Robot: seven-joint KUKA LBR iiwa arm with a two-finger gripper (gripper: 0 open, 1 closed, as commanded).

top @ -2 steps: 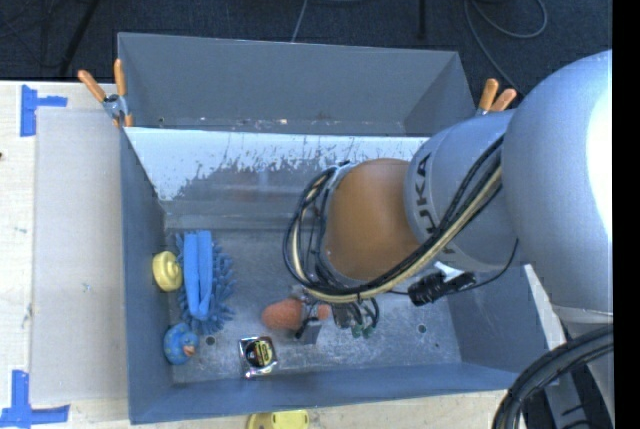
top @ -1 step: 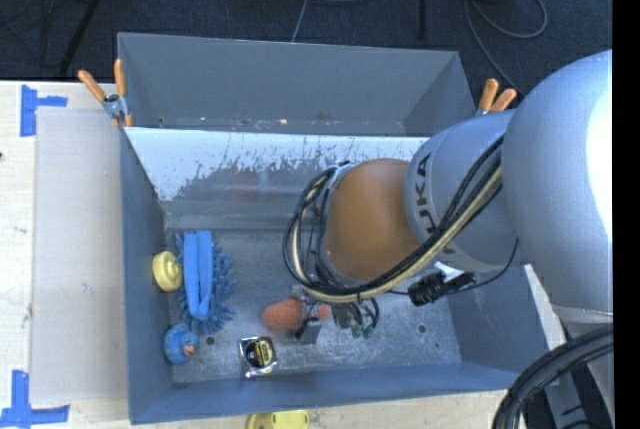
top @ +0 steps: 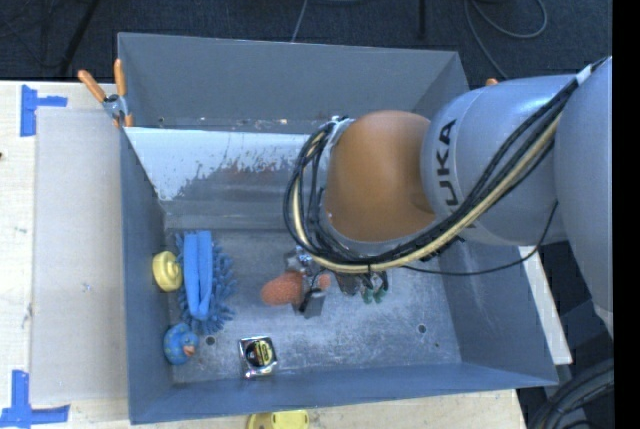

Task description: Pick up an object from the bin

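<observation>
Just under the arm's orange wrist cover (top: 375, 172), the pincer (top: 309, 295) hangs low over the floor of the grey bin (top: 440, 317). Immediately to its left lies a rounded orange-brown lump (top: 281, 290), touching it or very nearly so. The step in hand looks like the final approach to a grasp: the pincer is down at the level of the things, yet nothing can be seen lifted clear. The wrist cover hides most of the tool, so I cannot tell whether it is open or closed, nor whether the lump is actually caught in it. If it is not, the next move calls for centring over the lump, closing on it firmly, then lifting straight up; a round thing like that could roll aside under a glancing touch. Further left of the pincer, well apart, lies a blue bristly brush (top: 200, 272) with a yellow piece (top: 167, 270) just beside it. Below and left sit a small black-and-yellow item (top: 258, 353) and a blue-and-yellow toy (top: 180, 345).
</observation>
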